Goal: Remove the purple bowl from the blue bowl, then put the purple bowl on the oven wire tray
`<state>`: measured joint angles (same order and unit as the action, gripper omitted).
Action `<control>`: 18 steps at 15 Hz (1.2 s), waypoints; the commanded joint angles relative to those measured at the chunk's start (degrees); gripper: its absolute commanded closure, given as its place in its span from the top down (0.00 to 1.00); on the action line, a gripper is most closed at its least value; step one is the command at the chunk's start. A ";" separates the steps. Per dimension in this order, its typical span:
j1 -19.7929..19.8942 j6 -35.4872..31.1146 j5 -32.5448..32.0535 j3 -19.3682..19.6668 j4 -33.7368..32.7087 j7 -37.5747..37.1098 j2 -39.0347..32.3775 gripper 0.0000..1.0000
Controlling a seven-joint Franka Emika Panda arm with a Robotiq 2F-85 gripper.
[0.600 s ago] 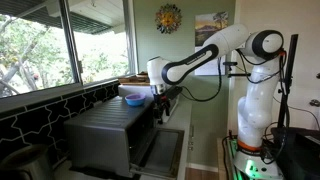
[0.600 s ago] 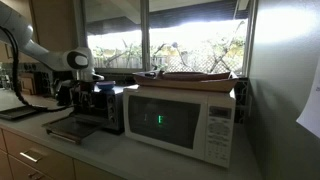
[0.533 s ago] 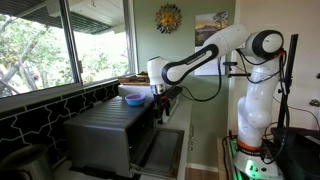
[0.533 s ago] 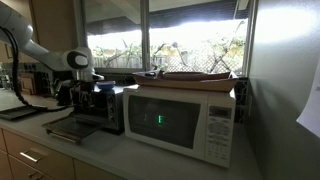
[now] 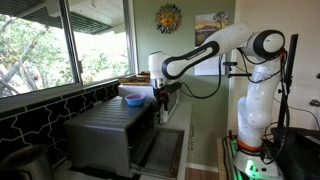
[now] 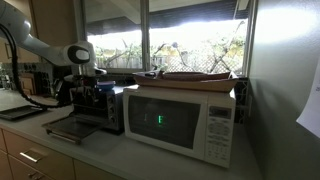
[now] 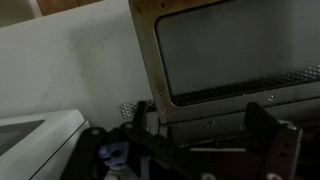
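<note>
The blue bowl (image 5: 132,101) sits on top of the dark grey oven (image 5: 105,135). The pale purple bowl (image 5: 131,93) rests inside it. My gripper (image 5: 159,97) hangs just beside the bowls, over the dropped oven door (image 5: 166,150), and shows above the oven front in an exterior view (image 6: 86,88). In the wrist view my gripper (image 7: 200,125) is open and empty, its dark fingers (image 7: 268,122) spread wide above the door's glass (image 7: 240,45). The oven wire tray shows through the door's glass in the wrist view.
A white microwave (image 6: 185,122) stands next to the oven (image 6: 98,110), with a flat tray on top (image 6: 195,76). Windows run behind the counter (image 5: 60,45). The open door (image 6: 65,130) juts over the counter.
My gripper and wrist have risen a little beside the bowls. The bowls and oven have not moved.
</note>
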<state>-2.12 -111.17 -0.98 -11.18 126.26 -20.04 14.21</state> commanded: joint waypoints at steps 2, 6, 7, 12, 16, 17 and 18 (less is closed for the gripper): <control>-0.73 0.75 -0.76 3.01 -1.45 7.07 6.36 1.00; 0.40 1.02 2.82 3.92 -5.98 1.68 6.86 1.00; 1.08 0.96 2.54 3.38 -7.33 -2.06 6.13 1.00; 1.36 -0.27 3.38 2.45 -11.90 -12.02 2.73 1.00; 1.26 -4.00 3.71 2.15 -14.30 -17.19 -0.79 0.94; 1.18 -5.30 3.33 2.16 -14.55 -17.97 -1.81 0.90; 1.09 -5.86 3.21 2.21 -15.10 -18.93 -2.73 0.71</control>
<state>-1.31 -114.99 2.66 -8.43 113.11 -35.48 14.73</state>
